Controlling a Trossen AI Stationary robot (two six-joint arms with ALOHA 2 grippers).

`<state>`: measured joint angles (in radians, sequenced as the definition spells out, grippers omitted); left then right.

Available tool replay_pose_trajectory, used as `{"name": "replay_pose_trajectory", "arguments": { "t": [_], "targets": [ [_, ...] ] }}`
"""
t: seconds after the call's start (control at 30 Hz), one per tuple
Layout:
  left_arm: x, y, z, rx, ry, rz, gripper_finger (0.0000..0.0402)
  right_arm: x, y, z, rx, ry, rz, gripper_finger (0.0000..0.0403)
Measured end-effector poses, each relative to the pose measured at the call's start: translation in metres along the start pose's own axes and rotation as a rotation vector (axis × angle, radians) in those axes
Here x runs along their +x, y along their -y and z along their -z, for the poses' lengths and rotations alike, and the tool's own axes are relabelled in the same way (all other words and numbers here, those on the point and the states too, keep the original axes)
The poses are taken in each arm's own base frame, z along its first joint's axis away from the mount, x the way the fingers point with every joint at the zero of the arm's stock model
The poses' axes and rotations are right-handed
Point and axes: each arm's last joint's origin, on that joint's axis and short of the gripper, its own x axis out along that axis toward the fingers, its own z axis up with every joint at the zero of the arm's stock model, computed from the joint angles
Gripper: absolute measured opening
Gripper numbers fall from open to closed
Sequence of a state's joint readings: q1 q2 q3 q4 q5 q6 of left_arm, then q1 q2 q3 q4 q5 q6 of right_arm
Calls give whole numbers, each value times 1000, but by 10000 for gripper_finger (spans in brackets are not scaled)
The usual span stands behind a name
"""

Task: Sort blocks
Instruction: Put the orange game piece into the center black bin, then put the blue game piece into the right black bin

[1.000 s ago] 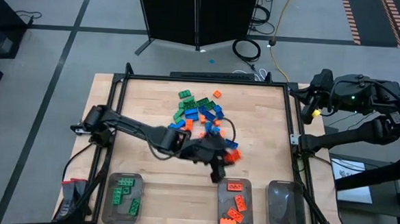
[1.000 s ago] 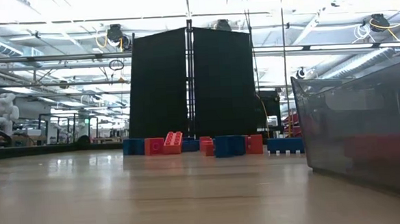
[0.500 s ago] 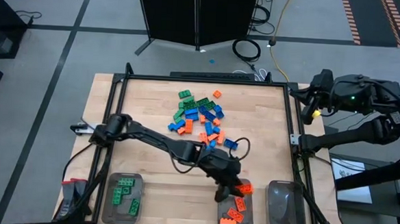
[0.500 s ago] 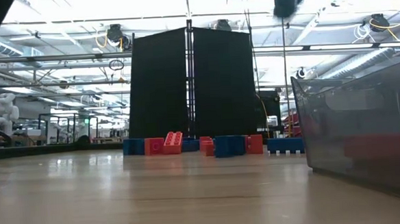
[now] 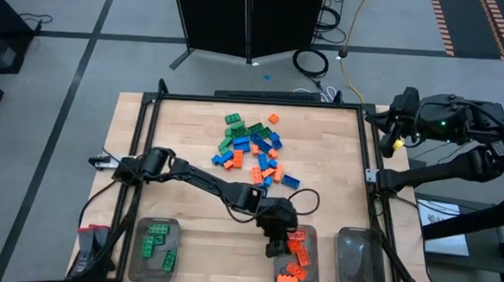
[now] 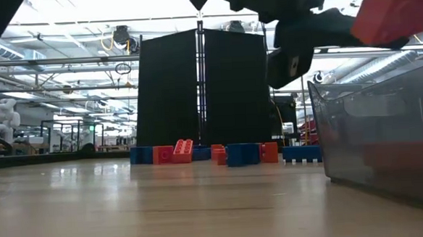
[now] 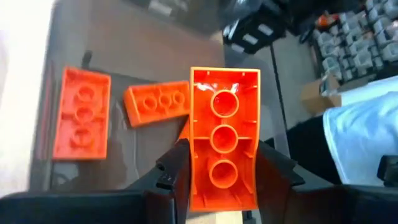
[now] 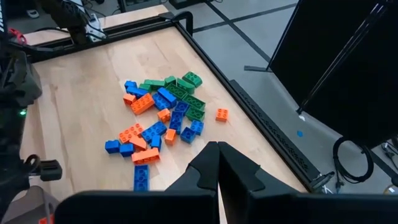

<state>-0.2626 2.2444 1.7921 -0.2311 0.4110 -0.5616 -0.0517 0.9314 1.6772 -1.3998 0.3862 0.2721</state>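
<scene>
Since a second ago my left arm has swung from the heap in the middle of the table toward the near edge, and the orange block that I carry hangs now over the middle tray, no longer beside the pile. I hold this block by its long sides, hollow underside facing my wrist camera, and under it I see two other orange blocks lying flat on the tray floor.

My left gripper is clamped on the block, fingers only as far apart as the block is wide. From table height the block shows as a red-orange shape above the tray's clear wall.

The step in hand, as I judge it, is the drop of an orange block into the orange tray. The next move calls only for opening the fingers, maybe after going a little lower, so the block does not bounce out or land on the rim.

Much is left to do: the mixed pile of green, blue and orange blocks sits toward the far side of the table. A tray near the left corner of the near edge holds green blocks; a third tray near the right corner seems to hold nothing.

My right gripper waits off the table's right edge, fingers pressed together on nothing.
</scene>
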Motion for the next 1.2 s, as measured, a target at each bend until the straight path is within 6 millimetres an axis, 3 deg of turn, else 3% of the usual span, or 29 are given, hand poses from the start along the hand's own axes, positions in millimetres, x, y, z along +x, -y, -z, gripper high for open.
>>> {"name": "replay_pose_trajectory", "arguments": {
  "t": [0.1,0.27,0.37,0.6,0.67,0.8,0.93,1.1,1.2],
  "targets": [
    [1,2,1,30,9,-9,124,0,0,0,-1,-1,1,0],
    [3,6,-2,79,87,-61,236,0,0,0,-2,-3,1,0],
    [2,5,-2,76,88,-72,279,0,0,1,-5,-10,3,0],
    [-4,1,-8,81,104,-83,292,0,1,3,-10,-24,7,0],
    [-18,8,-21,135,149,-112,292,-1,1,3,-13,-30,8,0],
    [-81,23,-57,290,261,-338,293,-1,2,6,-23,-56,16,0],
    [-118,-6,-70,402,191,-605,293,-1,3,8,-30,-74,21,0],
    [-144,-49,-84,399,135,-503,294,-2,3,10,-34,-86,24,0],
    [-140,-77,-85,430,83,-523,294,-3,5,12,-38,-91,26,0]
  ]
}}
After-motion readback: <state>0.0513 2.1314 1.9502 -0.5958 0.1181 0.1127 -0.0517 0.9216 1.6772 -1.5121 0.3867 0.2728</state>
